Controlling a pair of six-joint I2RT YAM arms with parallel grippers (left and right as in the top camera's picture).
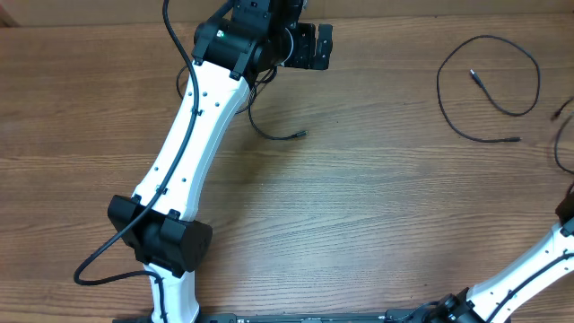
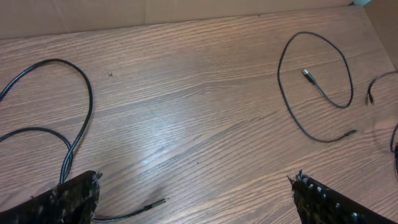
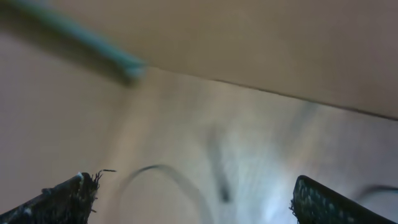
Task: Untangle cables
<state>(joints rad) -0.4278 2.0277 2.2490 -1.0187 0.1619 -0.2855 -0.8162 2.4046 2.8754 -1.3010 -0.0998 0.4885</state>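
Thin black cables lie apart on the wooden table. One cable (image 1: 269, 128) runs out from under my left arm, its plug end pointing right; in the left wrist view this cable (image 2: 84, 112) loops at the left. A second cable (image 1: 489, 90) forms a wide loop at the right, and the left wrist view shows that cable (image 2: 314, 81) too. A third cable (image 1: 560, 135) shows partly at the right edge. My left gripper (image 1: 321, 47) (image 2: 196, 186) hangs open at the table's far side, holding nothing. My right gripper (image 3: 194, 186) is open; its view is blurred, with a faint cable (image 3: 174, 177) below.
My left arm (image 1: 193, 135) stretches diagonally from the front left to the far centre, its thick black lead (image 1: 103, 260) hanging beside it. Part of the right arm (image 1: 529, 269) shows at the front right corner. A cardboard wall (image 2: 186, 12) borders the table's far edge.
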